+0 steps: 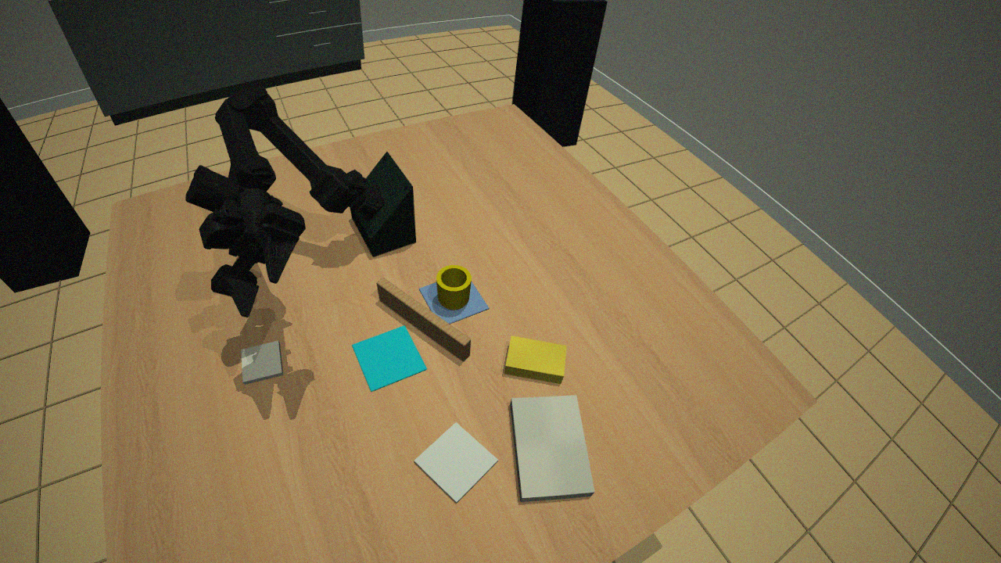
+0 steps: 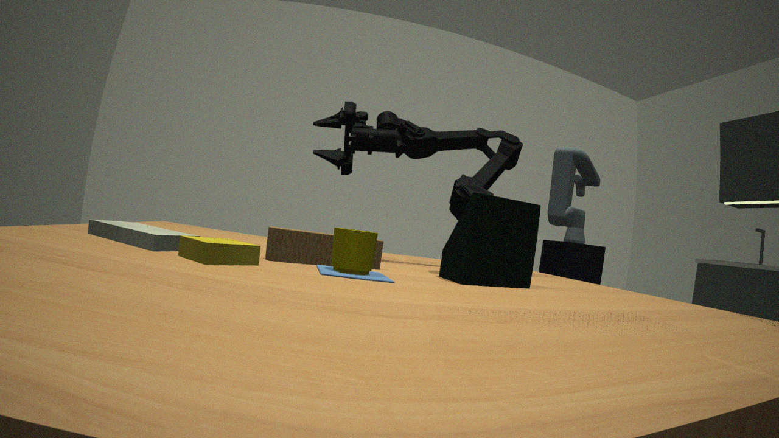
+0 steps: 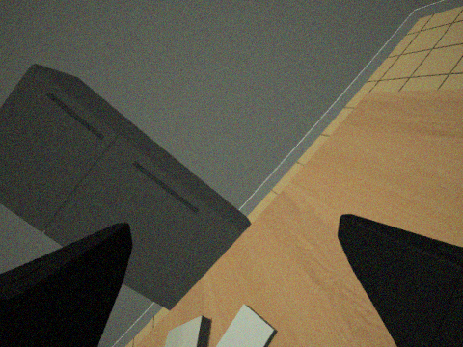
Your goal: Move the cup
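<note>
From above, the jaws are hanging at the left, well over the surface [image 1: 629, 280] [image 2: 327, 337], standing wide apart and gripping nothing, while the black arm [image 1: 297, 147] [image 2: 457, 140] is reaching them outward. A small grey block [image 1: 262, 361] is lying low, nearest the jaws' shadow. Moving right from the jaws, a cyan pad [image 1: 389, 358] is lying flat, and beyond it a wooden bar [image 1: 420, 318] [image 2: 299, 244] is standing on edge, running between that pad and a blue pad [image 1: 479, 306] [image 2: 375, 277]. The yellow cup [image 1: 453, 297] [image 2: 353, 250] is standing upright on the blue pad, right of the jaws and well apart from them; its inside is looking too dark for me to make out the marbles. A pale tile [image 1: 456, 462] is lying on the side of the cyan pad away from the arm. Farthest right of the jaws, a yellow block [image 1: 535, 358] [image 2: 218, 251] is resting near a large pale slab [image 1: 553, 448] [image 2: 130, 234]
</note>
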Controlling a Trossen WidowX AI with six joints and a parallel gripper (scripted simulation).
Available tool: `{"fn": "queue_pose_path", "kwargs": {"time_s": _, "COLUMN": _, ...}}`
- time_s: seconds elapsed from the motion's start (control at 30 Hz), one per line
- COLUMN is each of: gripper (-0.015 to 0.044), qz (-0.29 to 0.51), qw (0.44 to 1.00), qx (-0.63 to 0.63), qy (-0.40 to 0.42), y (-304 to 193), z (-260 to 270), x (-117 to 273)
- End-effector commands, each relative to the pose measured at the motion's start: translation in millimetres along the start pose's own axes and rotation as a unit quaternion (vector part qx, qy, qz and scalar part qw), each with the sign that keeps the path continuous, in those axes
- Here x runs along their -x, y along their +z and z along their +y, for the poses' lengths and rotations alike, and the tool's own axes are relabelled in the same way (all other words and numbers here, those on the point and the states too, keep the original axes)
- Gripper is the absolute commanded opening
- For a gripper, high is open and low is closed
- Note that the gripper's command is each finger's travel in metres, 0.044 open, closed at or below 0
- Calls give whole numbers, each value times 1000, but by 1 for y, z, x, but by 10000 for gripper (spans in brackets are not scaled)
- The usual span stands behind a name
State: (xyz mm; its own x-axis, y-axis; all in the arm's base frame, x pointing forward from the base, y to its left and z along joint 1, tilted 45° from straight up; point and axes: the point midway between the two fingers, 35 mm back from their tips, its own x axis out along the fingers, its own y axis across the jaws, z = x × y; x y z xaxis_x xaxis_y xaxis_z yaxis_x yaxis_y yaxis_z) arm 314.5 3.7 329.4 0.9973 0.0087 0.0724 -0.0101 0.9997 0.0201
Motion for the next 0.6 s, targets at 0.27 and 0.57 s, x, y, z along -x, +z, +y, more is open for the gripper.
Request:
{"fn": "queue_pose_path", "kwargs": {"time_s": 0.27, "gripper": 167, "qz": 260, "qw": 955, "qx": -143, "qy": -23, "y": -123, "z": 49, "x": -29}}
{"fn": "queue_pose_path", "kwargs": {"time_s": 0.57, "gripper": 167, "qz": 488, "qw": 821, "qx": -212, "qy": -207, "y": -256, "z": 100, "x": 13}}
